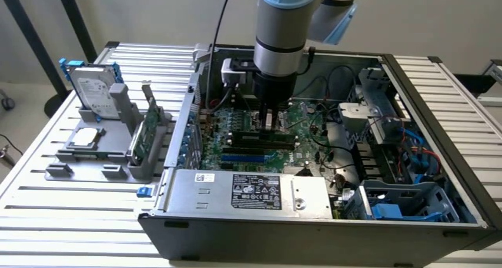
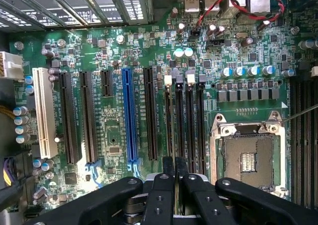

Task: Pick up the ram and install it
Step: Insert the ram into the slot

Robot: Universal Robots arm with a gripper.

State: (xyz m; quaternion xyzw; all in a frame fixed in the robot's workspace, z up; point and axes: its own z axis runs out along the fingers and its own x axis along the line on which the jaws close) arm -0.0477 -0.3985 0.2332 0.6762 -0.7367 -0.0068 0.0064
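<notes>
Gripper (image 2: 174, 178) is pinching the ram (image 1: 269, 120) edge-on between nearly closed fingers, holding it upright in a memory slot (image 2: 185, 120) below. Ram is looking light, stiff, fragile (best gripped by its long top edge, off the chips).

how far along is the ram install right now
Pickup looks done: the black gripper is inside the open computer case, fingers shut on the thin green ram stick, seen edge-on. In hand: the stick stands in one of the black memory slots beside the empty silver processor socket on the green motherboard. Left: seating; from these views it is not clear whether it is pushed fully into the slot.
</notes>
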